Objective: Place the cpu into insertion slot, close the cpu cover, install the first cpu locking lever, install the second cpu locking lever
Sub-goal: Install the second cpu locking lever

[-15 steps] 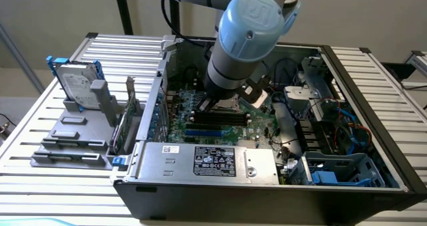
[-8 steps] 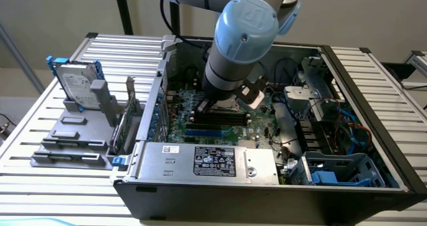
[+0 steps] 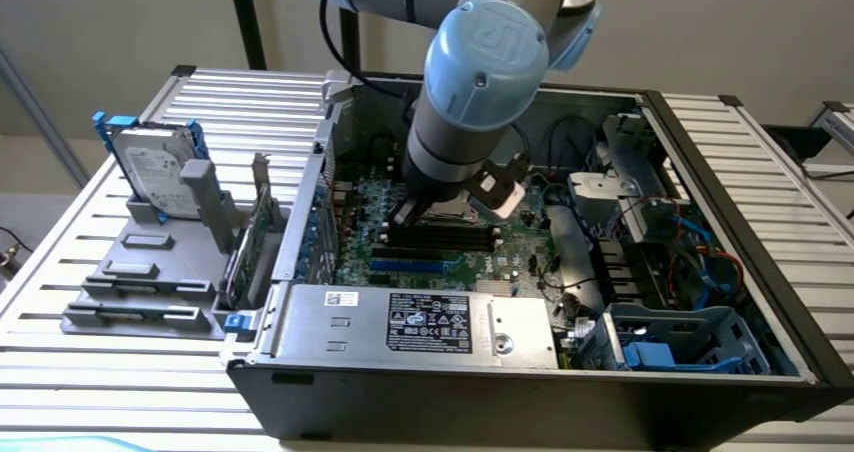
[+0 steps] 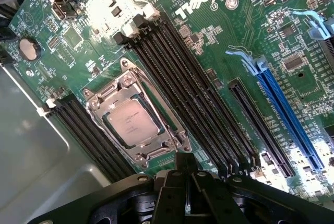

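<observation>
The cpu (image 4: 133,122) lies silvery face up in the insertion slot on the green motherboard (image 4: 224,41). The cpu cover (image 4: 112,94) is down flat, its metal frame around the chip. My gripper (image 4: 186,158) is shut with nothing between its dark fingers. Its tip hovers just off the socket's corner, beside the black memory slots (image 4: 182,78). I cannot tell whether the locking levers are latched. In the exterior view the arm reaches down into the open computer case (image 3: 694,172), and the gripper (image 3: 411,214) sits low over the board's middle.
A blue expansion slot (image 4: 289,109) and a black one (image 4: 258,125) run beside the memory slots. The power supply (image 3: 414,322) fills the case front, with cables and a blue drive cage (image 3: 681,342) on the exterior view's right. A hard drive (image 3: 154,167) stands on a grey rack outside.
</observation>
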You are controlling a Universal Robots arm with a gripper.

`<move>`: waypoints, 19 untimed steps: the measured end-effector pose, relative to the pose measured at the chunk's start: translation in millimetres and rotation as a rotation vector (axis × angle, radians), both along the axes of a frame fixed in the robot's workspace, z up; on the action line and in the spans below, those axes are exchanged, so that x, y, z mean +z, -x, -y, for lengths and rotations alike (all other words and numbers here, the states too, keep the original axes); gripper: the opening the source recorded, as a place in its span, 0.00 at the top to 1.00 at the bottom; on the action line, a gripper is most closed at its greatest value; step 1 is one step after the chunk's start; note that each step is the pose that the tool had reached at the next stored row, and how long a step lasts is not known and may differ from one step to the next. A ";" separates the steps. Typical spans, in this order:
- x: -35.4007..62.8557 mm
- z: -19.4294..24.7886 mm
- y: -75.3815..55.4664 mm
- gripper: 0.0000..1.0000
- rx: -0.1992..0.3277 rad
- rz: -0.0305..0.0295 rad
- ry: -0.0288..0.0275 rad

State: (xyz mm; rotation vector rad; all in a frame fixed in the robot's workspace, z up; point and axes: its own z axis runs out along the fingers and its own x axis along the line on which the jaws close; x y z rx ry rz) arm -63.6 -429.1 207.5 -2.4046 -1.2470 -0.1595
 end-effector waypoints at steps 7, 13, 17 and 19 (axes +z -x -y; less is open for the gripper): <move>-5.2 -1.1 2.4 0.89 0.000 0.0053 0.0031; -8.8 -3.1 6.4 0.89 0.000 0.0074 0.0050; -11.2 -5.0 7.0 0.89 0.000 0.0088 0.0060; -12.3 -5.8 7.1 0.89 0.000 0.0095 0.0068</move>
